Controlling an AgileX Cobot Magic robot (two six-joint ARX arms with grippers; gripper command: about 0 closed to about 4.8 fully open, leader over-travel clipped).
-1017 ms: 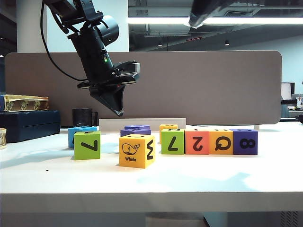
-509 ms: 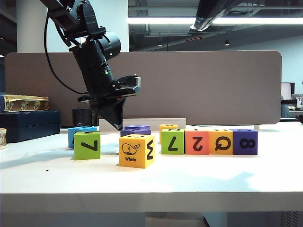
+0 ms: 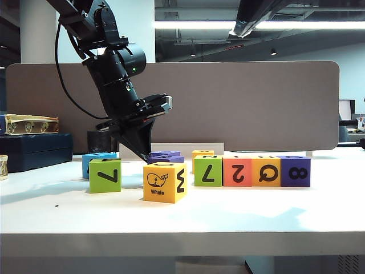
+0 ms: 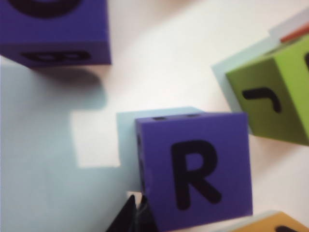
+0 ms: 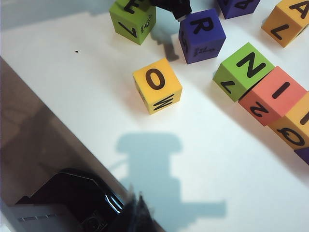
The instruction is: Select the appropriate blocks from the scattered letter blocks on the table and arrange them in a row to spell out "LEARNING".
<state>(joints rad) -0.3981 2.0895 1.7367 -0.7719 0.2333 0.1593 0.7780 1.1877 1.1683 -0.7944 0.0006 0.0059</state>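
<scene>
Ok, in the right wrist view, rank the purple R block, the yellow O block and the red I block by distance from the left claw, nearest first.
1. Purple R block: right beside the shut left claw at the far side of the table.
2. Yellow O block: alone, nearer the table's front edge.
3. Red I block: in the row, between green and orange blocks.

A grey-brown padded partition panel (image 3: 228, 103) with rounded corners stood across the back. Above it ran a long ceiling light strip (image 3: 194, 25) under a dark ceiling. On the left sat a dark blue case (image 3: 34, 149) with a pale, ornate box (image 3: 28, 123) on top, and beside it what looked like a black mug (image 3: 100, 141).
</scene>
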